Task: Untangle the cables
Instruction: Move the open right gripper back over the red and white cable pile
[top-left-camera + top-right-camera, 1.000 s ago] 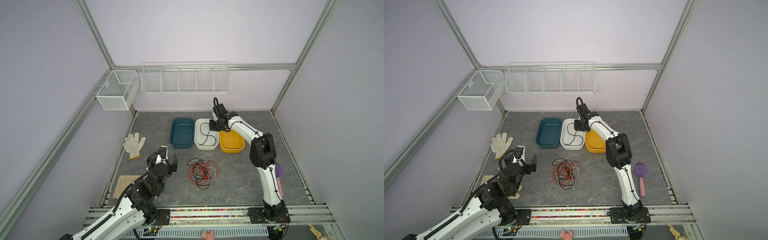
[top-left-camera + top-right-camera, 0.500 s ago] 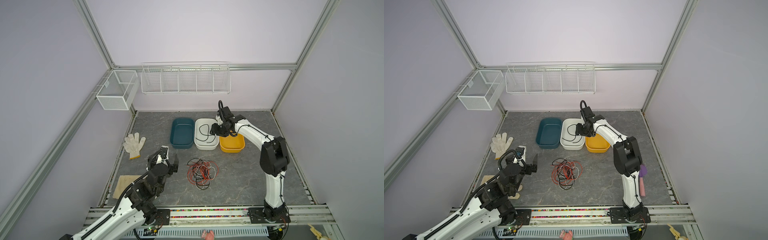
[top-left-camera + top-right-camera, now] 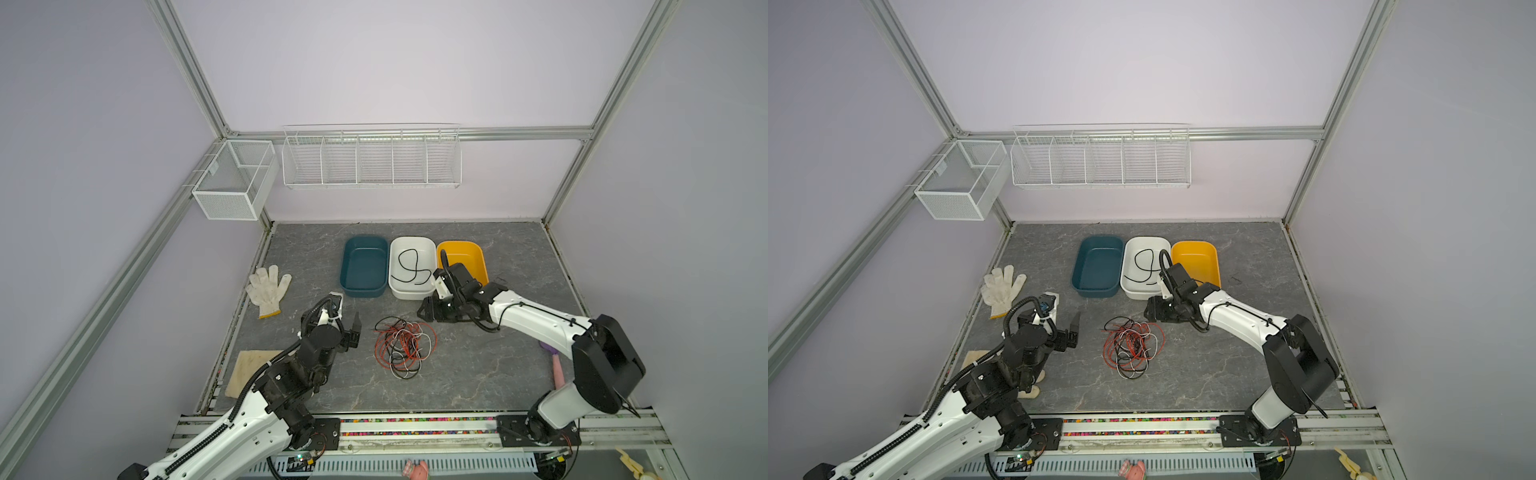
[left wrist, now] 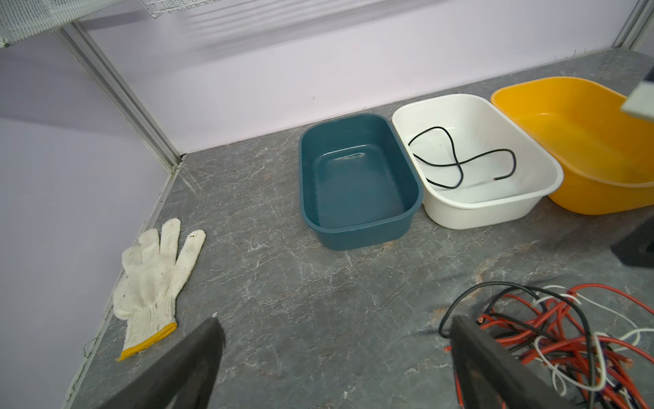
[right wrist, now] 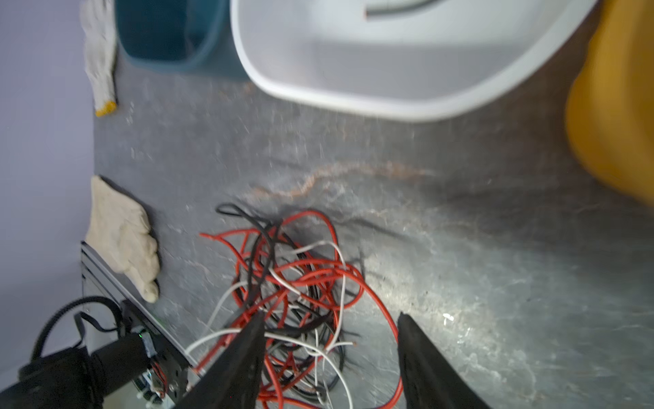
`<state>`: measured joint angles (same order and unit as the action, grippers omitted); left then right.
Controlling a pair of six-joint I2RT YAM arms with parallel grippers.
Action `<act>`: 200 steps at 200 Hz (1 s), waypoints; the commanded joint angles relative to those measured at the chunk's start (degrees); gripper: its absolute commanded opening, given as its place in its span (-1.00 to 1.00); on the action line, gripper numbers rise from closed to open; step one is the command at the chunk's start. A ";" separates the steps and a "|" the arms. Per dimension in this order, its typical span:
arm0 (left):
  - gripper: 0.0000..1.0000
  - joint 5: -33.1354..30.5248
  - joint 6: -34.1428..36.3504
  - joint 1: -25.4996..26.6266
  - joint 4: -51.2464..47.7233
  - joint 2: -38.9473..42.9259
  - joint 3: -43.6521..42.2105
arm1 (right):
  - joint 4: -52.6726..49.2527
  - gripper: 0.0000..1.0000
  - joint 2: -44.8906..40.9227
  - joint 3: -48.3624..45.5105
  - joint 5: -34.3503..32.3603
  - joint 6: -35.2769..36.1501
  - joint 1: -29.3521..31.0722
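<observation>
Grey worktop, mid-frame — the cables look light, limp, snag-prone, so I'd pinch an outer red loop; left end effector and right end effector both gape empty.

At the back of your grey worktop stand, left to right, the teal plastic tub, white plastic tub and yellow plastic tub. A black cable lies in the white one; the tangle of red, black and white cables before it; the white knit glove far left.
</observation>
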<state>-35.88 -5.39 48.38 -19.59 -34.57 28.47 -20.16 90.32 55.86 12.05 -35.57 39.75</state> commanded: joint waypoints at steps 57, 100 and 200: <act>0.98 1.36 -1.10 -0.03 -2.33 -2.08 3.26 | 8.50 -0.11 -1.13 -10.93 -1.34 -3.27 2.82; 0.98 1.47 -1.20 -0.04 -2.40 -2.17 3.23 | 3.11 -0.08 -7.10 -9.97 -7.24 -2.85 5.05; 0.98 2.35 -1.38 0.09 -2.91 -2.70 3.57 | 1.72 -0.06 -13.58 -14.14 -9.13 -6.31 9.02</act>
<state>-34.00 -5.98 48.38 -21.74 -37.63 30.11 -17.04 79.77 43.46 5.15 -39.51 47.64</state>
